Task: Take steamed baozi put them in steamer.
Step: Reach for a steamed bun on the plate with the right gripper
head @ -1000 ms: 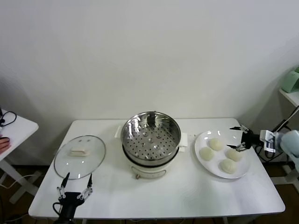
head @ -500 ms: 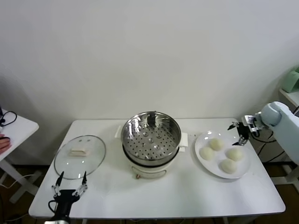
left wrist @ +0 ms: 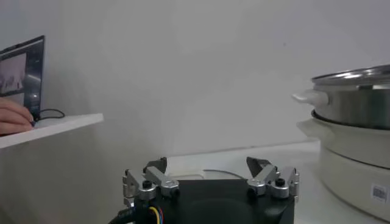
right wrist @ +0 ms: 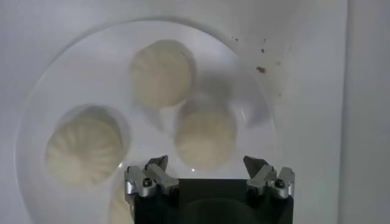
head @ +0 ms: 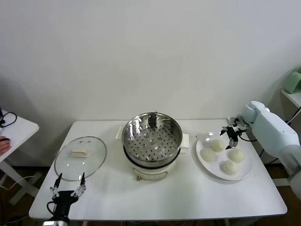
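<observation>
My right gripper [head: 230,136] hangs at centre right of the head view, jaws spread wide and holding nothing, over the far part of the plate [head: 244,172]. Four baozi [head: 217,145] lie on that plate, none touched. The steamer [head: 152,136] stands mid-frame, its tray bare. A glass lid [head: 80,157] lies at left. My left gripper [head: 67,190] sits at lower left, open and empty.
</observation>
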Controlling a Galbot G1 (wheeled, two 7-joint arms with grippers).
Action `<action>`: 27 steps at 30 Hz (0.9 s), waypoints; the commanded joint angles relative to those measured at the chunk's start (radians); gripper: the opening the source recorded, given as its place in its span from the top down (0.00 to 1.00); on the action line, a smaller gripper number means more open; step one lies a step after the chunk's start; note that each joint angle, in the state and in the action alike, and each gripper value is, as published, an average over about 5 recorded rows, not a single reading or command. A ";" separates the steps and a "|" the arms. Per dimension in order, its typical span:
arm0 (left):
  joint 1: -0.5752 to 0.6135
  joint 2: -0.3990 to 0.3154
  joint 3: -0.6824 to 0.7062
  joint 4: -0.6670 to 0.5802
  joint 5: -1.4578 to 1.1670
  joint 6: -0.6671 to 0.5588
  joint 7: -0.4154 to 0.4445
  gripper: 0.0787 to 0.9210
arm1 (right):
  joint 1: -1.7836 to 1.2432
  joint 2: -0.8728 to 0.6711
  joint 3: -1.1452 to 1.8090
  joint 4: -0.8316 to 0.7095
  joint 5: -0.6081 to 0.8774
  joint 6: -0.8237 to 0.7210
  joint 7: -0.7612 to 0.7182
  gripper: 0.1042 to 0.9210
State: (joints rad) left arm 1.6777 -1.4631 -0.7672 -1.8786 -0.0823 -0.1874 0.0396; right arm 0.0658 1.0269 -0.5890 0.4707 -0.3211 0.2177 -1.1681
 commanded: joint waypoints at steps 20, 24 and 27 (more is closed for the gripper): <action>-0.006 0.001 0.000 0.014 -0.008 0.006 -0.007 0.12 | -0.008 0.096 0.033 -0.125 -0.114 0.019 0.015 0.12; -0.006 0.000 0.000 0.010 -0.008 0.007 -0.007 0.12 | -0.011 0.094 0.038 -0.127 -0.116 0.018 0.017 0.13; -0.005 0.000 0.000 0.008 -0.008 0.008 -0.008 0.12 | -0.011 0.094 0.043 -0.128 -0.115 0.017 0.020 0.16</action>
State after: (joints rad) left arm 1.6728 -1.4622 -0.7672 -1.8702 -0.0906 -0.1798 0.0324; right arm 0.0555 1.1135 -0.5495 0.3526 -0.4168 0.2321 -1.1511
